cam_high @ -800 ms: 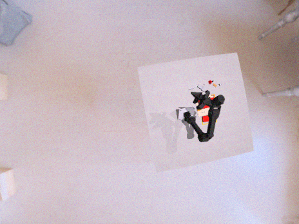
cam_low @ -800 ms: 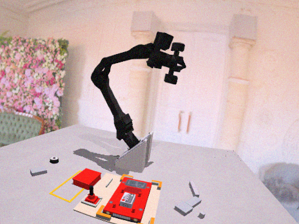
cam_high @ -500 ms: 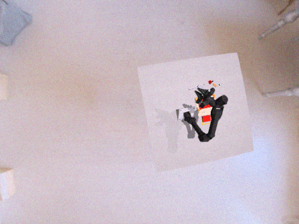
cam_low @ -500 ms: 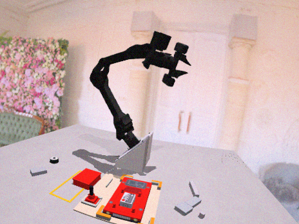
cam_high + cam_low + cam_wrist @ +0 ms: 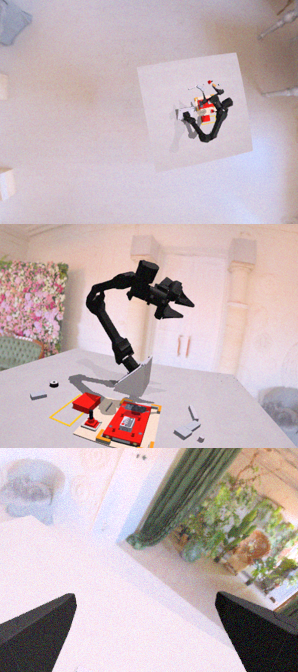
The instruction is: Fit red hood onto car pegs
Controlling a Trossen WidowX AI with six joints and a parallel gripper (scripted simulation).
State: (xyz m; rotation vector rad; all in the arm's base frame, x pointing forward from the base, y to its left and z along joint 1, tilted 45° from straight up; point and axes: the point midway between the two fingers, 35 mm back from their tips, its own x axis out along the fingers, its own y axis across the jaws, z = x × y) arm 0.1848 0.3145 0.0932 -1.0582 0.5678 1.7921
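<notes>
My hand (image 5: 175, 304) hangs high above the bench (image 5: 225, 404), fingers spread wide with nothing between them, pointing out toward the room, not down. The hood (image 5: 86, 401) lies on the bench inside a yellow outline (image 5: 62, 414), just beside the chassis (image 5: 126, 423) in its jig (image 5: 99, 434). I judge I'm at the very start: the next move calls for tipping my wrist downward and dropping over the hood's flat roof. A grey plate on the engine block (image 5: 125, 424) is too blurred to read.
</notes>
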